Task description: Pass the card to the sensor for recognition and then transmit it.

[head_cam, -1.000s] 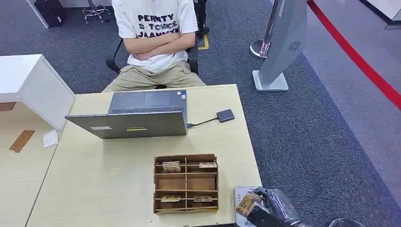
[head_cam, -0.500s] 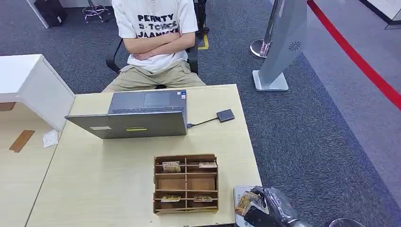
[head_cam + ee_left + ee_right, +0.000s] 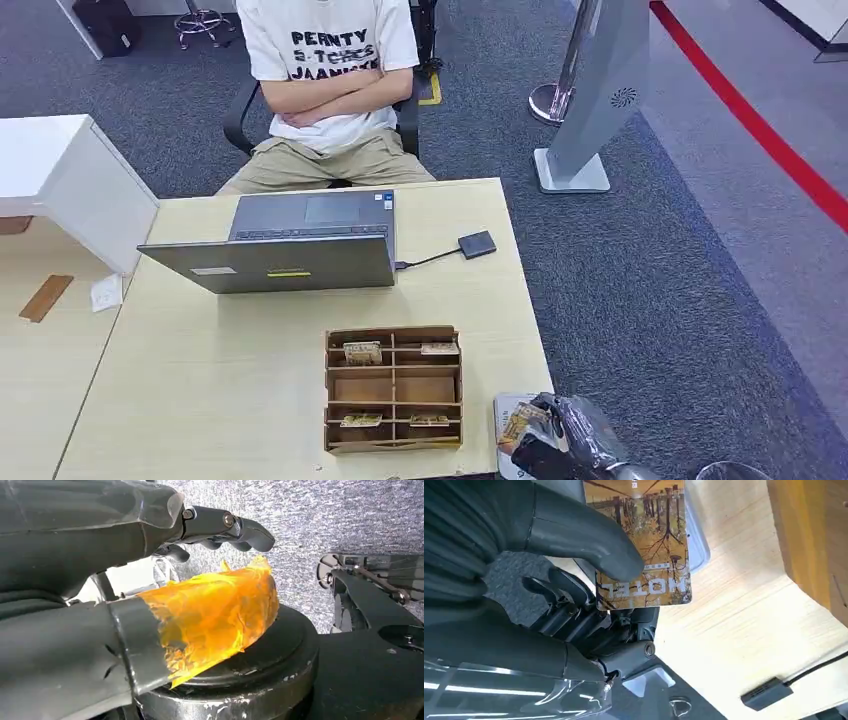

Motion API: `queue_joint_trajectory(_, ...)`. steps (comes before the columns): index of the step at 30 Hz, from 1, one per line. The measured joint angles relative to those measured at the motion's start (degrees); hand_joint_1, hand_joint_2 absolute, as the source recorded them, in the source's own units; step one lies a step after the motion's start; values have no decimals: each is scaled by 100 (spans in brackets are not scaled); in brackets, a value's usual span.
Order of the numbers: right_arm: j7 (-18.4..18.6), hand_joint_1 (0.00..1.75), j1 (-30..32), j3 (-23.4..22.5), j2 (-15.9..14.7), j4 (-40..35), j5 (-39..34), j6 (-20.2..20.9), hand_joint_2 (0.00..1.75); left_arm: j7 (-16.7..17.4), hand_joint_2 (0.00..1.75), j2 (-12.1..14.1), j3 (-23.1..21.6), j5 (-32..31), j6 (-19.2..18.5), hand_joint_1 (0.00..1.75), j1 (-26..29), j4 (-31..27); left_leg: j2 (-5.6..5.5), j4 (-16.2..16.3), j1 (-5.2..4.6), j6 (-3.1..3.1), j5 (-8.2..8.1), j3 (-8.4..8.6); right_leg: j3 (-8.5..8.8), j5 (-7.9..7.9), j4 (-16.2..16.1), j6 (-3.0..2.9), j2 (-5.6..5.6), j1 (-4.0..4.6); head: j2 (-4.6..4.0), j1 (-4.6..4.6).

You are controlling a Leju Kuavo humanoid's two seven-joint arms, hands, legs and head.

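My right hand (image 3: 572, 436) is at the table's front right corner and pinches a brown hotel card (image 3: 519, 423) between thumb and fingers. The card hangs over the pale grey sensor pad (image 3: 504, 404) that lies at that corner. In the right wrist view the card (image 3: 644, 545) shows its printed face with the word HOTEL, the thumb (image 3: 574, 535) presses on it, and the sensor pad (image 3: 697, 550) lies just behind it. My left hand (image 3: 150, 555) hangs beside the body, fingers apart, holding nothing; orange tape wraps its thumb.
A wooden compartment box (image 3: 393, 388) with several cards stands left of the sensor. Farther back are an open laptop (image 3: 290, 245) and a small black hub (image 3: 477, 244) on a cable. A person (image 3: 330, 80) sits behind the table, arms crossed.
My right hand has sunk a little toward the front edge, and the card has come lower over the sensor pad. Nothing else moved.
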Motion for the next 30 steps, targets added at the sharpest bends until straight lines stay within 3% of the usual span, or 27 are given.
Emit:
queue_joint_trajectory(8, 175, 175, -34, 22, 0, 54, 168, -7, 175, 0, 0, 0, 2, 0, -2, 0, 0, 0, 0, 0, 0, 0, 0, 0, 1, 0, 0, 0, 0, 0, 0, 0)
queue_joint_trajectory(30, 229, 175, -62, 24, 0, 101, 243, 20, 175, 44, 0, 0, 0, 2, 0, 0, 0, 0, 0, 0, 0, 0, 0, 1, 1, 0, 0, 0, 0, 0, 0, 0)
